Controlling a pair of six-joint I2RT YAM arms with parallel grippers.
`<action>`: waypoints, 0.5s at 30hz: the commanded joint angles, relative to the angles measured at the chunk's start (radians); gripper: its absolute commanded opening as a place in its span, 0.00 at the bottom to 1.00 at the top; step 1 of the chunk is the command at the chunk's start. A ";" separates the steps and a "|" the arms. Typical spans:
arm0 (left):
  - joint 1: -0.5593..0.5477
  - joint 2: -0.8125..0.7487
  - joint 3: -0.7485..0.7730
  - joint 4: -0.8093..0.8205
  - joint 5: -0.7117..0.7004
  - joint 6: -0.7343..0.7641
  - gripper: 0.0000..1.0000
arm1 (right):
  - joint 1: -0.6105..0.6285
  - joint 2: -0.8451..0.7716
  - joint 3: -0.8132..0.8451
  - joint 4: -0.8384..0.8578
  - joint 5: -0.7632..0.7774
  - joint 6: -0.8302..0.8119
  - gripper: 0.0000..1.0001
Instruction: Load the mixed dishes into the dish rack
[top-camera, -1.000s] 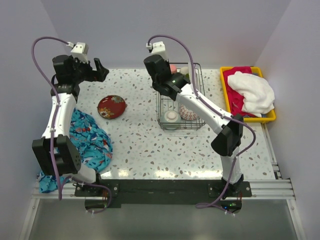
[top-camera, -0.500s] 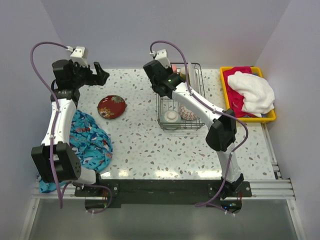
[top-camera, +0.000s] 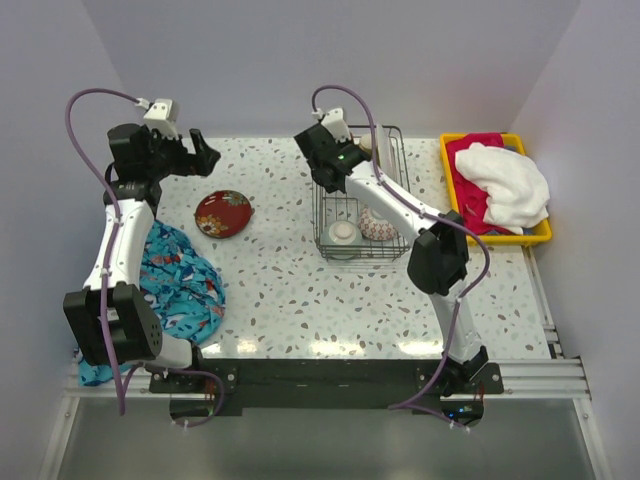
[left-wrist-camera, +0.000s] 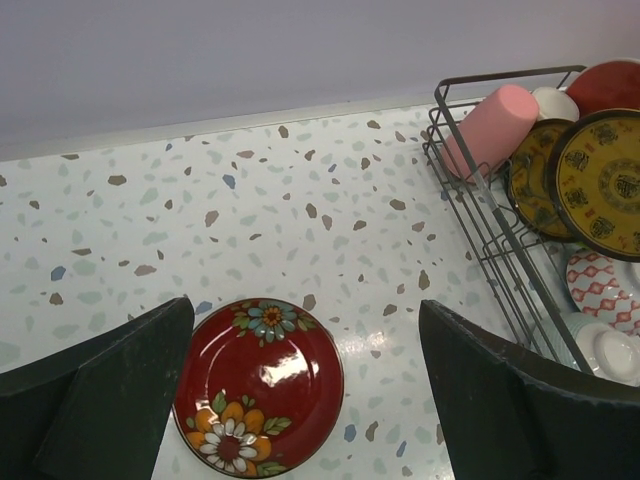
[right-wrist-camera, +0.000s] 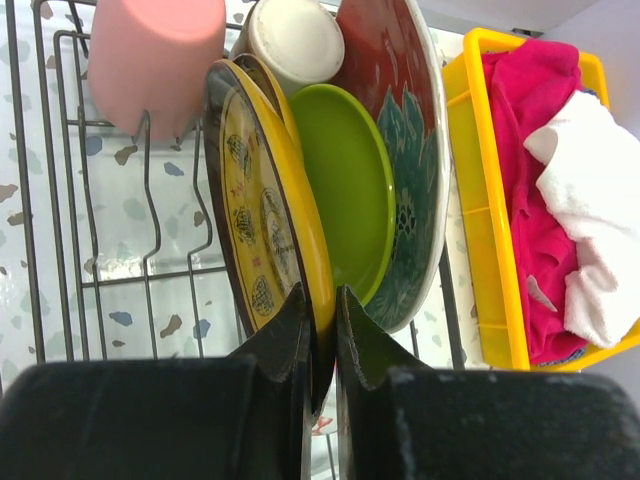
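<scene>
The yellow plate (right-wrist-camera: 255, 210), being pinched by the closed right gripper (right-wrist-camera: 321, 300) at the dish rack (right-wrist-camera: 146, 190)'s twelve o'clock, is best being seated upright before release.

A white terrazzo table (top-camera: 290, 290) with grey, brown and blue flecks stands between plain lavender-grey walls (top-camera: 330, 60). A blue cloth (top-camera: 180, 275) printed with red and white lies bunched at the table's near left corner, and its near end hangs down past the table edge. A yellow tray (top-camera: 453, 190) sits at the far right edge of the table. In it lies a pink cloth (top-camera: 476, 210), with a white towel (top-camera: 510, 190) heaped on top that spreads over the tray's right rim.
</scene>
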 joint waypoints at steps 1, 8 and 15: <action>-0.002 -0.023 -0.015 0.036 0.013 -0.009 1.00 | -0.010 0.006 0.046 -0.005 0.043 0.049 0.00; -0.002 -0.020 -0.026 0.039 0.000 -0.035 1.00 | -0.033 0.069 0.090 -0.043 0.018 0.121 0.00; -0.002 -0.016 -0.069 0.054 0.002 -0.058 1.00 | -0.036 0.113 0.127 -0.029 0.009 0.126 0.01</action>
